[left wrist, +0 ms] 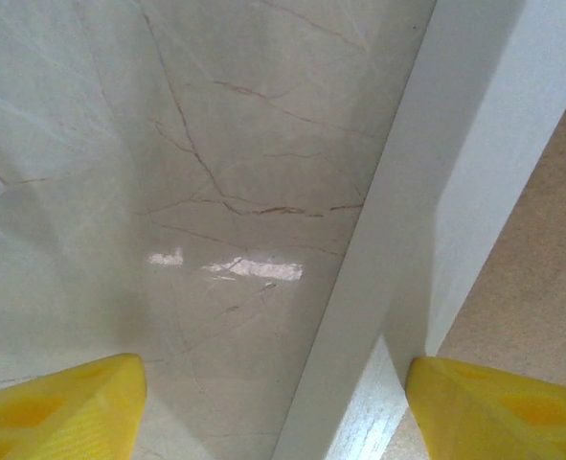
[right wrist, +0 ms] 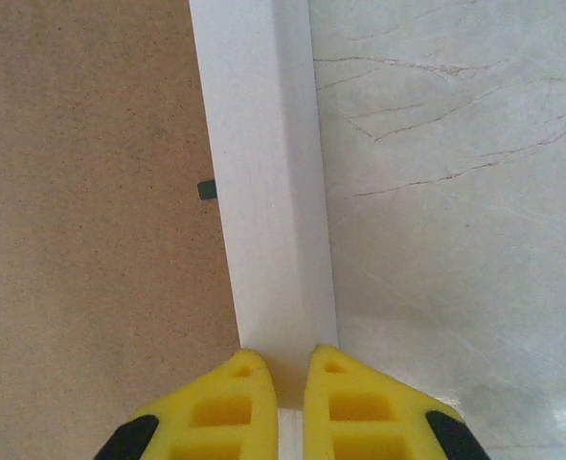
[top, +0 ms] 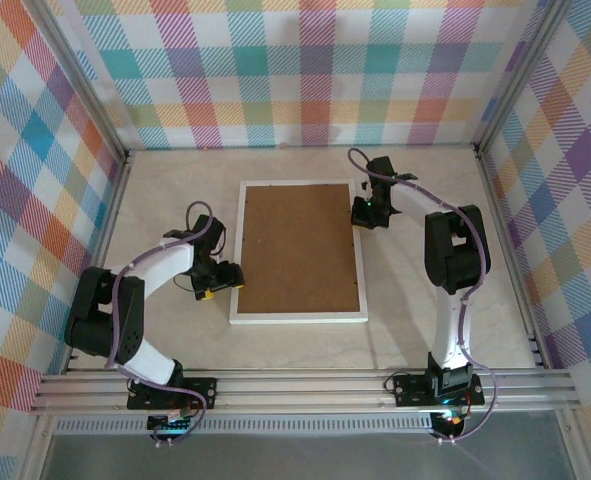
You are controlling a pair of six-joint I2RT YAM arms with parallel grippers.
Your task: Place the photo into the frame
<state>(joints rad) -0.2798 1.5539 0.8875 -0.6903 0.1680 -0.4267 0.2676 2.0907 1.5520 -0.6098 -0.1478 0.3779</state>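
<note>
The frame [top: 300, 250] lies face down in the middle of the table, its brown back board up inside a narrow white border. The photo is out of view. My left gripper [top: 227, 280] is open at the frame's left side near the front corner. Its yellow fingers [left wrist: 72, 402] straddle the white border [left wrist: 407, 240], one over the table and one over the brown board [left wrist: 541, 287]. My right gripper [top: 360, 212] is shut at the frame's right side near the far corner. Its tips [right wrist: 307, 369] sit together on top of the white border [right wrist: 263, 192], holding nothing.
A small dark tab [right wrist: 206, 190] sticks out at the board's edge beside the right border. The marble table [top: 415, 330] is boxed in by plaid walls on three sides. A metal rail [top: 305, 388] carrying both arm bases runs along the near edge.
</note>
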